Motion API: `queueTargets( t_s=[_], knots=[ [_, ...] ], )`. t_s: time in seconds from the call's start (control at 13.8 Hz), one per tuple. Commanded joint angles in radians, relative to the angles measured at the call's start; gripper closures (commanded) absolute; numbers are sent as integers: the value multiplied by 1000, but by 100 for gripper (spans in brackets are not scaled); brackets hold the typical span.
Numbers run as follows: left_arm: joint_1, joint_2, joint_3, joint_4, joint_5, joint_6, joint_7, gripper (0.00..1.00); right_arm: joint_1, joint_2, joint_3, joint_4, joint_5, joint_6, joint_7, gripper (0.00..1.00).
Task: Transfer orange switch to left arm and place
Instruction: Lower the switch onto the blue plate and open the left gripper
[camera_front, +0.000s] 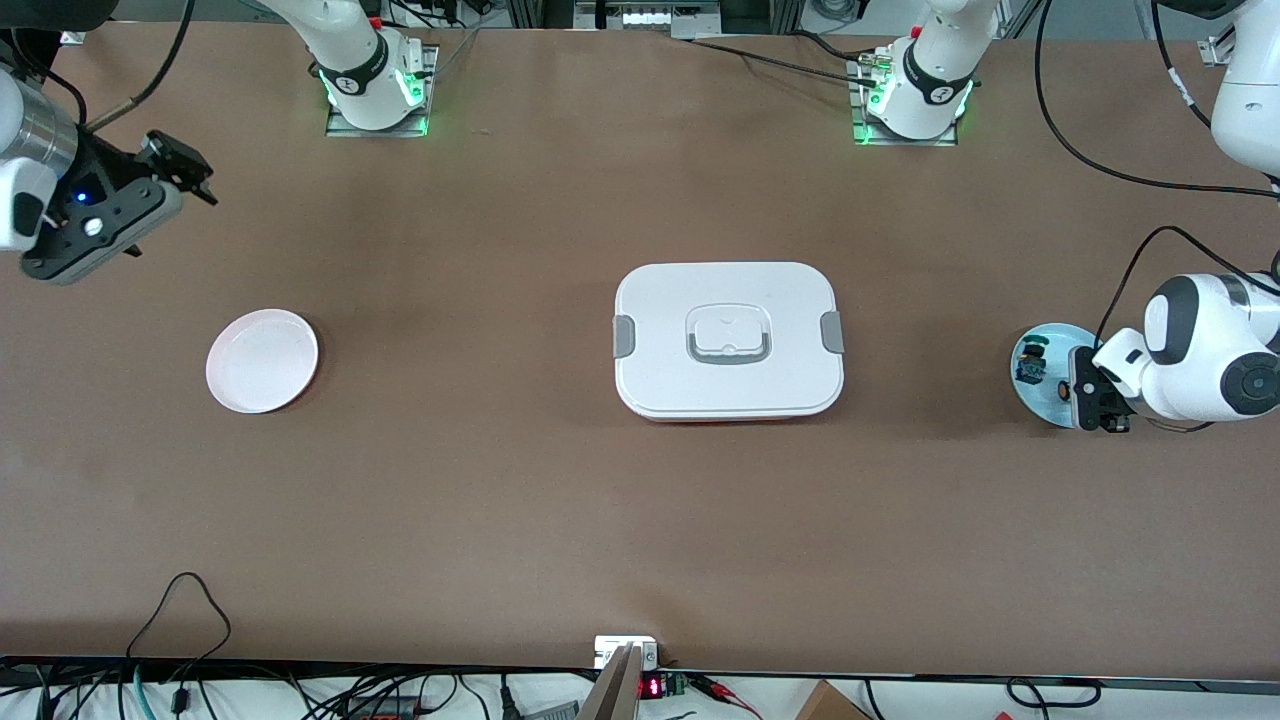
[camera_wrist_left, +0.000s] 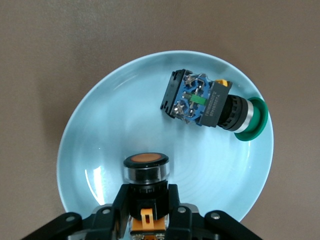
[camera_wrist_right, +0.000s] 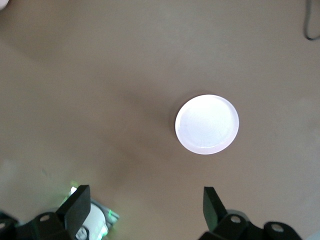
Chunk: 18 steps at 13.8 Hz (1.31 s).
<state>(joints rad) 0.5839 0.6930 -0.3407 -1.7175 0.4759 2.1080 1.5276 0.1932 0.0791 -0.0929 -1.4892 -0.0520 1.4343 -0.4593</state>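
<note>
Brown tabletop (camera_front: 500, 480) is filling your front view, with the white box (camera_front: 728, 340) sitting at the middle of the frame, lid on and grey latches at both ends. At the right edge of the frame you are seeing the left gripper (camera_front: 1098, 398) reaching down onto the pale blue plate (camera_front: 1030, 390). In the left wrist view its fingers (camera_wrist_left: 172, 197) are clamping the black body of the orange switch (camera_wrist_left: 146, 167) from both sides, with the orange cap turned up toward the camera and the switch lying low over the blue plate (camera_wrist_left: 100, 150). The green-capped switch (camera_wrist_left: 212, 106) is lying on its side on the same plate, apart from the held one.

At the upper left of the front frame the right gripper (camera_front: 185, 170) is moving through the air over bare table, its jaws standing wide and holding nothing. Lower in that frame, at centre left, the white plate (camera_front: 262, 360) is sitting bare; you are also seeing it in the right wrist view (camera_wrist_right: 207, 124), beyond the right-hand fingertip.
</note>
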Motion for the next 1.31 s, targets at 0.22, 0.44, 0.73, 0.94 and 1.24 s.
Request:
queueTargets(
  t_s=[0.22,0.44,0.73,0.94,1.24],
  knots=[
    [17,-20,-24,-10,21,-17,13,0,51,24,1,9,-19,61,300,0],
    [13,-58,-35,-2,3,-52,8,0,49,22,-1,3,9,78,291,0],
    [16,-164,-80,3,-80,-261,-104,0,31,2,-10,-37,15,96,258,0],
    [16,-240,-80,28,-160,-332,-263,0,-4,1,-2,-57,29,123,254,0],
    [8,-244,-159,127,-172,-477,-600,0,-37,-1,2,-66,41,121,206,0]
  ],
)
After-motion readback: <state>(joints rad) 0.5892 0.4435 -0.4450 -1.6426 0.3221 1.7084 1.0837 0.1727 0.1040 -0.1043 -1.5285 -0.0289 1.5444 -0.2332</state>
